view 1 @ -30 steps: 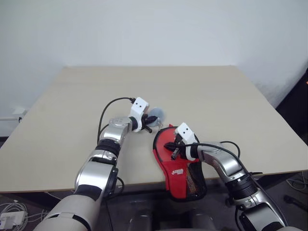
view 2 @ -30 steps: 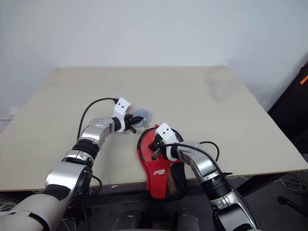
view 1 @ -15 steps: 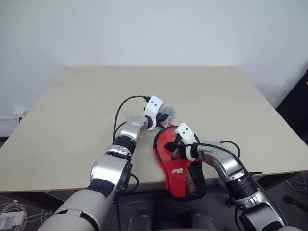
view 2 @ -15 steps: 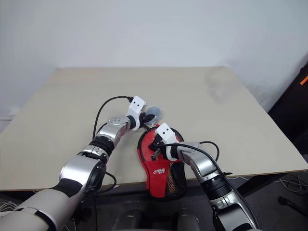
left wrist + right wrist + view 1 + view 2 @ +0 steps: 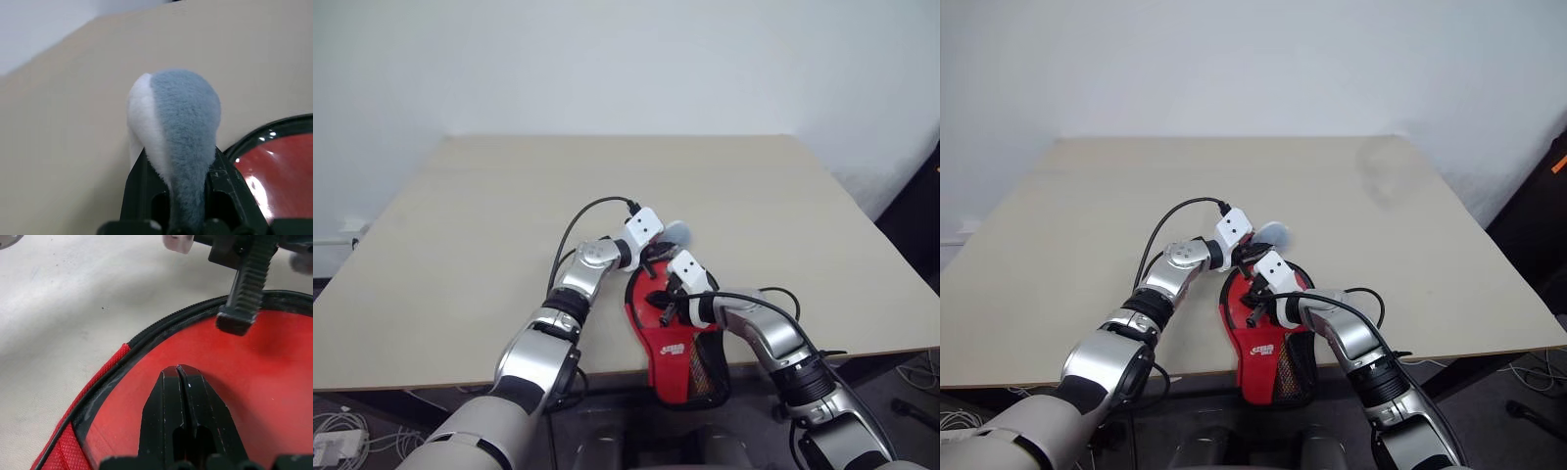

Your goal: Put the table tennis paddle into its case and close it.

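Left pincer (image 5: 168, 215): I'm pinching a grey-white fluffy pad (image 5: 176, 132), at 12 o'clock of the case (image 5: 677, 338).
Right pincer (image 5: 178, 377): I'm keeping it pressed together on the case.
Paddle (image 5: 234, 377): lying inside the case, at the bench (image 5: 509, 215) near edge.

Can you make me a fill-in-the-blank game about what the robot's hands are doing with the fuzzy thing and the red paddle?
1. The left gripper pinches a fluffy grey and ____ lump.
2. The right gripper has its fingers ____ over the paddle's red face.
3. The case hangs over the table's ____ edge.

Missing words: white; shut; near
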